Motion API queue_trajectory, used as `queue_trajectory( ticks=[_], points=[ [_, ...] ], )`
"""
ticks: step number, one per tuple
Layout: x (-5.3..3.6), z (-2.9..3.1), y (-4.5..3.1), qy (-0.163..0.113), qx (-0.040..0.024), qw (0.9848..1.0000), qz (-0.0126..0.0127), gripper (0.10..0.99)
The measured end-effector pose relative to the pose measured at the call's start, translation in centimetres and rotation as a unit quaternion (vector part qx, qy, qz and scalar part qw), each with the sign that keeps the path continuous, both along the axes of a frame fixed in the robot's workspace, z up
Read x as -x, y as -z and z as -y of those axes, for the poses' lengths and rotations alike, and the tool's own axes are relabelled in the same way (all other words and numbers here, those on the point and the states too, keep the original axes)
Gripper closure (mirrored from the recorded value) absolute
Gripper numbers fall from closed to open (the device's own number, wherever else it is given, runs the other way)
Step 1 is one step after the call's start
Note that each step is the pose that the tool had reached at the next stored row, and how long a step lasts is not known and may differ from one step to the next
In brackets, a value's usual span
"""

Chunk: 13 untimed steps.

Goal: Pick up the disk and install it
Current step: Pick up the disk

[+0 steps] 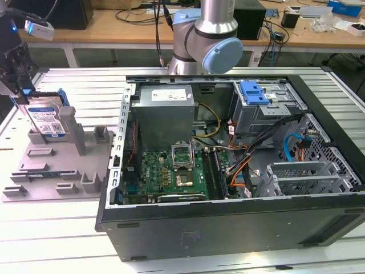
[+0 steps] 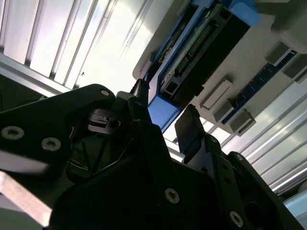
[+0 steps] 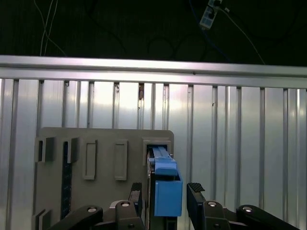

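Observation:
The disk [image 1: 45, 120] stands upright in a slot of the grey holder plate [image 1: 51, 171] at the exterior view's left, its white-and-blue label facing out. My gripper [image 1: 20, 94] hangs just above its top edge. In both wrist views the fingers straddle the disk's blue carrier frame [image 3: 165, 167]. In the first wrist view my gripper [image 3: 165, 191] is open, with a gap between the frame and one dark fingertip [image 3: 194, 189]. The second wrist view shows the disk [image 2: 201, 43] end-on, running away from my gripper [image 2: 163, 115].
An open computer case [image 1: 228, 228] lies on the slatted metal table, showing its mainboard, cables and a large grey box [image 1: 165, 108]. A grey drive cage with a blue latch [image 1: 254, 94] sits at its far side. The arm's base joint [image 1: 205, 40] stands behind the case.

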State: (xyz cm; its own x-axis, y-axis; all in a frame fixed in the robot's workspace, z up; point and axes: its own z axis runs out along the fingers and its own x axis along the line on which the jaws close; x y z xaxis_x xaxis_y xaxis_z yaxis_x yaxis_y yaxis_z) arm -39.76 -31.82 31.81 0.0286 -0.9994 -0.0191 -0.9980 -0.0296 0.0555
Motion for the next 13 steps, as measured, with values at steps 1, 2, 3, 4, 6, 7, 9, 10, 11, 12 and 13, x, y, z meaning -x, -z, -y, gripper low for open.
queue_trajectory(
  ticks=[1,2,3,4,6,7,9,10,11,12,13],
  points=[
    [0.0,0.0,0.04,0.0,0.0,1.0,0.0,0.588],
    [0.0,0.0,0.07,0.0,0.0,1.0,0.0,0.588],
    [-0.01,0.0,0.11,0.0,0.0,1.0,0.0,0.588],
    [-0.01,-0.01,0.13,0.0,0.0,1.0,0.0,0.588],
    [-0.01,-0.06,0.2,0.0,0.0,1.0,0.0,0.588],
    [-0.01,-0.08,0.24,0.0,0.0,1.0,0.0,0.588],
    [0.0,-0.09,0.31,0.0,0.0,1.0,0.0,0.588],
    [0.0,-0.09,0.34,0.0,0.0,1.0,0.0,0.588],
    [0.0,-0.09,0.38,0.0,0.0,1.0,0.0,0.588],
    [-0.01,-0.09,0.41,0.0,0.0,1.0,0.0,0.588],
    [0.0,-0.1,0.43,0.0,0.0,1.0,0.0,0.588]
  ],
)
